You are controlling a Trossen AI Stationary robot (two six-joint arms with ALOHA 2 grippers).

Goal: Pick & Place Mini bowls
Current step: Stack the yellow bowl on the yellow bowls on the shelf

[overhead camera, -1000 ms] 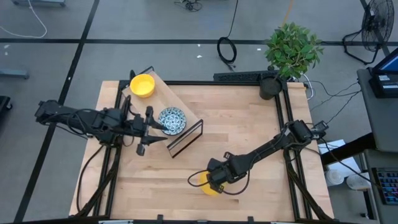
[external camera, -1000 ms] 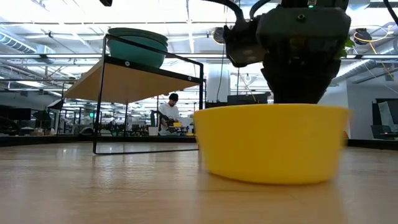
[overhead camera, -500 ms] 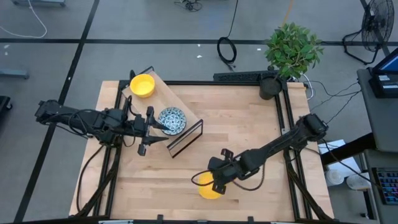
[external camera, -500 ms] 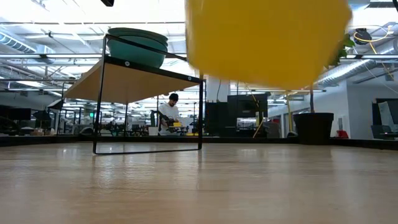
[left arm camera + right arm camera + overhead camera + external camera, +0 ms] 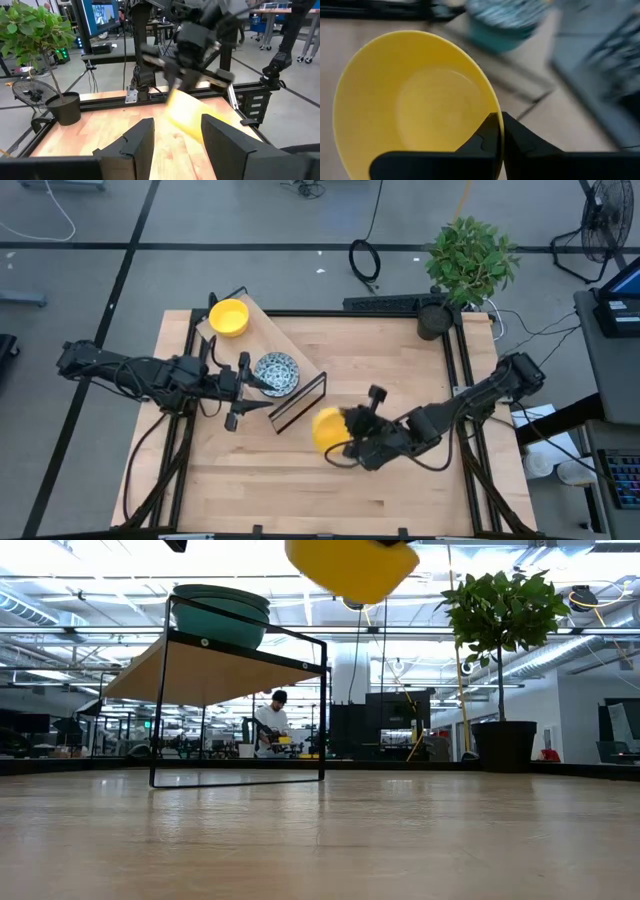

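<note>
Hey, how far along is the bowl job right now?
Done, apparently: a yellow bowl and a blue-patterned bowl sit on the raised shelf. In hand: the right gripper pinches the rim of another yellow bowl, held in the air beside the shelf. Left: setting that bowl down. The left gripper waits by the shelf, open. No other bowls show.

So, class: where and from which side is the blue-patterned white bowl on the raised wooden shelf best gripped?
Probably by its rim, from above: the blue-patterned white bowl sits upright and open-topped on the raised wooden shelf, so one finger can go inside and one outside. The left pincer is right beside it.
</note>
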